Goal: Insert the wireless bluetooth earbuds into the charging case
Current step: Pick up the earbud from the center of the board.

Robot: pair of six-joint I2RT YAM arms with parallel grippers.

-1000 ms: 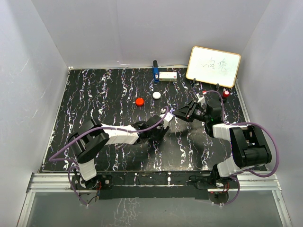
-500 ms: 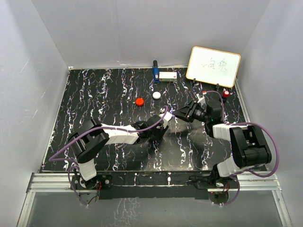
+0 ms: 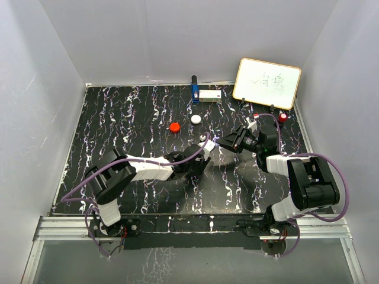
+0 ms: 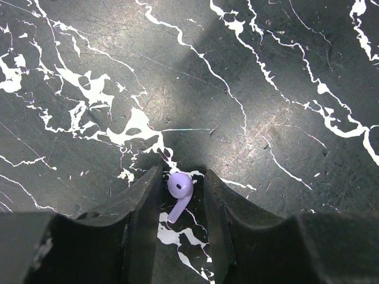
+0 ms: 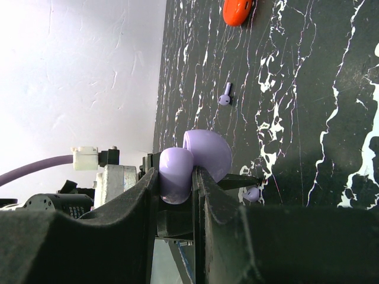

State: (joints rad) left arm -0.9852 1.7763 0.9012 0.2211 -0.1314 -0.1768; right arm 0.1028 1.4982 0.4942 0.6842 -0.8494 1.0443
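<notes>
A purple earbud (image 4: 179, 189) lies on the black, white-veined tabletop (image 4: 266, 71) at 6 o'clock in the left wrist view, between the narrowly parted fingers (image 4: 142, 219) of the left gripper (image 4: 181, 176), which do not clearly touch it. At its 2 o'clock from above, the right gripper (image 5: 176, 176) clamps the purple charging case (image 5: 204, 151), lid apparently open, with a second earbud (image 5: 224, 96) lying loose beyond. A red pod (image 3: 174, 126) and a white pod (image 3: 196, 119) sit at the case's 10 and 11 o'clock, inside white walls (image 3: 177, 41), with a whiteboard (image 3: 266, 83) propped toward 1 o'clock.
</notes>
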